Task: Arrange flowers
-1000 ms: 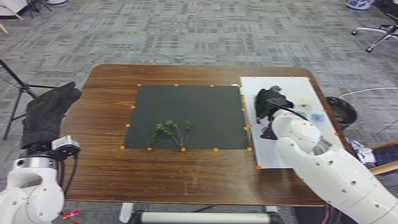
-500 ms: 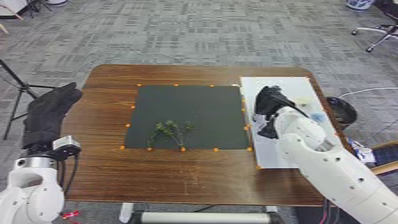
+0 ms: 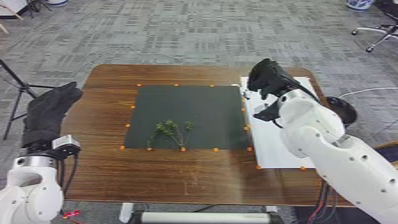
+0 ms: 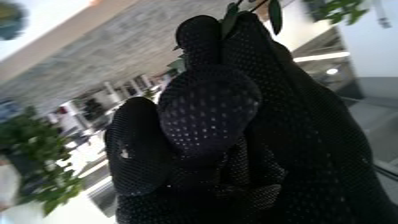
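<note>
The right robot hand (image 3: pixel 272 79), over the far part of the white sheet (image 3: pixel 275 150) at the right of the table (image 3: pixel 160 175), is closed on a leafy sprig (image 4: pixel 275 17), its dark green leaves poking out at the fingertips. Green stems (image 3: pixel 166 129) lie on the near part of the dark mat (image 3: pixel 187 102), while the left robot hand (image 3: pixel 49 107) is beside the table's left edge, fingers relaxed and extended.

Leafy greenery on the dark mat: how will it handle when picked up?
The leafy greenery looks light: thin stems, small leaves. Probably springy, so the tips may sway. Its stems fan out on the dark mat, so it's unlikely to roll.
</note>
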{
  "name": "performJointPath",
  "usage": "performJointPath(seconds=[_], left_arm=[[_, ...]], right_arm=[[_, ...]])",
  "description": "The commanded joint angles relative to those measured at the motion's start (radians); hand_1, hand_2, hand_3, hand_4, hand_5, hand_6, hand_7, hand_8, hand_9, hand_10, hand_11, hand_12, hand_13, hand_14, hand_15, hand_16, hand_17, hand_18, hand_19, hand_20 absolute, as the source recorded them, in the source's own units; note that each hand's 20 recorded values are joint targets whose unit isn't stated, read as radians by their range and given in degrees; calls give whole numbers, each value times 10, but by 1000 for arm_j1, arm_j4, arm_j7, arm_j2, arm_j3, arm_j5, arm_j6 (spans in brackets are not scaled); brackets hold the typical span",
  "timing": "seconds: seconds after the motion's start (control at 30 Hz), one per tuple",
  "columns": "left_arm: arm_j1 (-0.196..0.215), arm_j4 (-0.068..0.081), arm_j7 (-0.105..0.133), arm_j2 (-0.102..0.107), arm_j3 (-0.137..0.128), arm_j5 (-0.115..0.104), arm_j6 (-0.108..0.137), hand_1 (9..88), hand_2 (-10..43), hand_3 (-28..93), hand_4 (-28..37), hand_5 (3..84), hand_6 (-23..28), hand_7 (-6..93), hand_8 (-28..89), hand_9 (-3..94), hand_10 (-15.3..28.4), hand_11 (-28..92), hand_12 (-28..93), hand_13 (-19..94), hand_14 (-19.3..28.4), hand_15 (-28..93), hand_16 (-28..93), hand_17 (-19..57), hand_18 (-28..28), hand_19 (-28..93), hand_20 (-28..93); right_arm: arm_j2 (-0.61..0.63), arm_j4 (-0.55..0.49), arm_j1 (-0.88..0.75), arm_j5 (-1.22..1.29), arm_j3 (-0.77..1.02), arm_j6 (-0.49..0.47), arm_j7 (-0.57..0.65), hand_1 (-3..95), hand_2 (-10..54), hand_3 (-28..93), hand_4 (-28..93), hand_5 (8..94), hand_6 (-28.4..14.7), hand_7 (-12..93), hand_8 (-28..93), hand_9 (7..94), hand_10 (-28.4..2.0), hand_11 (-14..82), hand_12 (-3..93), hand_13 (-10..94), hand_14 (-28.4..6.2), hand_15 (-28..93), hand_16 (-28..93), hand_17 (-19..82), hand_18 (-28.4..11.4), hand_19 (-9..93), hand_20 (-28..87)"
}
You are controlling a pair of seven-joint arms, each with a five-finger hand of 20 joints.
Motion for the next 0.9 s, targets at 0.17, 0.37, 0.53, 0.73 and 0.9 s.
performJointPath(seconds=[0.17,0.37,0.53,0.73,0.9], left_arm=[[-3,-6,2,-1,-5,7,-18,270,30,697,-267,544,-12,161,-91,485,142,203,110,355,174,200,15,28,127,111,164],[7,-8,4,-8,-7,4,-16,269,30,697,-267,543,-12,160,-91,485,142,204,110,354,174,200,15,26,128,114,165],[4,-6,2,-7,-3,5,-18,268,29,696,-265,542,-11,160,-91,485,142,203,110,353,174,199,16,23,131,115,166],[-1,-5,2,-3,-3,11,-23,268,28,697,-264,542,-12,160,-91,484,141,202,110,354,173,198,16,22,132,115,165],[-5,-3,-1,-3,-2,24,-30,267,27,697,-263,542,-12,160,-90,484,141,202,110,353,174,197,16,21,132,116,166]], right_arm=[[-18,-57,50,-63,-190,-38,-71,660,-95,562,-96,683,-41,393,200,917,-103,109,432,937,-12,475,349,658,-87,882,458],[-45,-38,9,-94,-216,-41,-38,662,-95,560,-93,684,-41,393,195,921,-103,108,428,937,-12,478,349,658,-88,882,458],[-74,5,-5,-108,-233,-54,-15,661,-95,560,-89,687,-42,392,194,923,-104,107,426,937,-13,481,345,659,-91,885,458],[-103,42,-6,-111,-257,-74,0,660,-95,560,-88,688,-41,394,193,924,-104,106,426,937,-13,483,344,660,-91,888,455],[-108,45,-12,-107,-266,-87,11,658,-95,561,-86,693,-41,391,185,927,-104,103,419,937,-14,491,339,662,-92,891,452]])
